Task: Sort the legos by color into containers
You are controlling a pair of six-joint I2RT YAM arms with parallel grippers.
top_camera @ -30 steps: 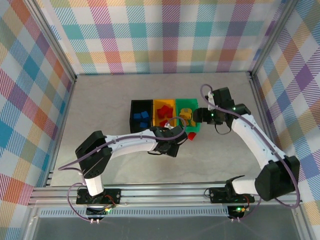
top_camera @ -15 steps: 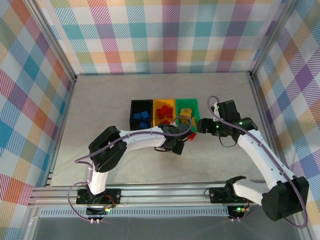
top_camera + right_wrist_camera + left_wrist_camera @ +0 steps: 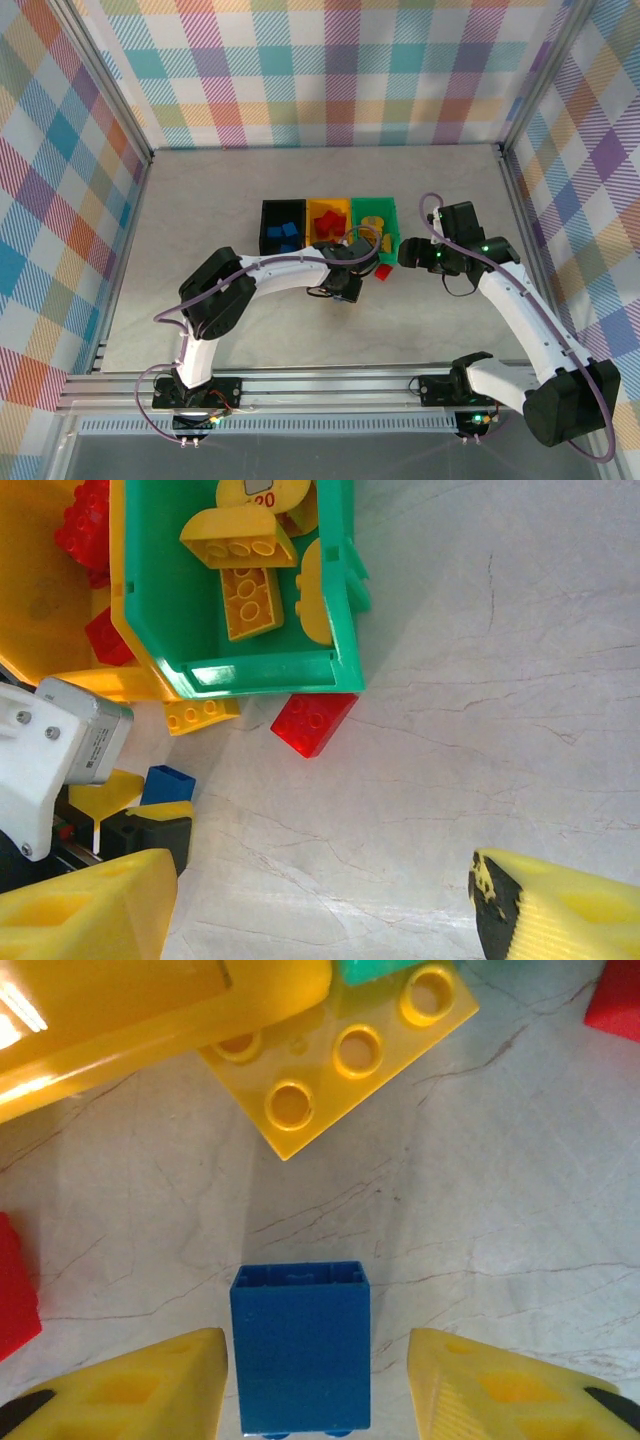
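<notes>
Down on the pale marbled tabletop [image 3: 200,220], the left gripper [image 3: 318,1350] straddles a small blue studded plastic brick [image 3: 300,1330] lying just in front of a row of three open plastic bins. One yellow finger [image 3: 150,1385] stands right against the brick's side while a clear gap shows on the other, so the jaws are partly open and nothing is held yet. The right gripper [image 3: 320,880] hangs near the green bin [image 3: 250,670] with its fingers spread wide and nothing between them. Blue bricks lie in the black bin [image 3: 266,230], red ones in the yellow-orange bin [image 3: 328,203] and yellow ones in the green, which suggests the blue brick belongs in the black one. A flat yellow brick [image 3: 340,1060] and a red brick [image 3: 313,722] lie loose on the table, close against the bins' near walls. The blue brick looks light, rigid and smooth-sided, unlikely to deform or break, though glossy plastic may slip or twist out of an off-centre pinch. Its flat opposite side walls, taken squarely between the pads, look the soundest hold, with care that the unevenly placed fingers do not nudge it sideways first.
</notes>
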